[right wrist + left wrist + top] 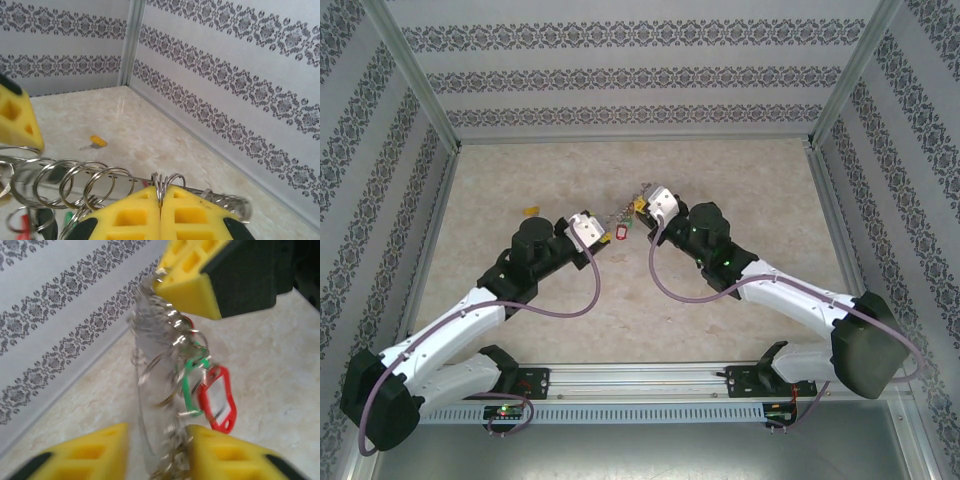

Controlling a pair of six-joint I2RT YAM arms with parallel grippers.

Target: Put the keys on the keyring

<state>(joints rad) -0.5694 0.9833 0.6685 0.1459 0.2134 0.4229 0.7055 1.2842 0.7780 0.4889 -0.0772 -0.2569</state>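
The right gripper (160, 196) has its yellow foam-padded jaws pressed together on the thin silver-grey wire keyring (140, 405), holding it above the beige marbled table (150, 135). The left gripper (157, 450) sits just across from it with its jaws apart, the wire passing through the gap between them. Small silver keys with a red oblong tag (218, 399) and a green oblong tag (189, 385) hang from the keyring between the two grippers, while a yellow-tagged key (95, 142) lies alone on the table, well apart.
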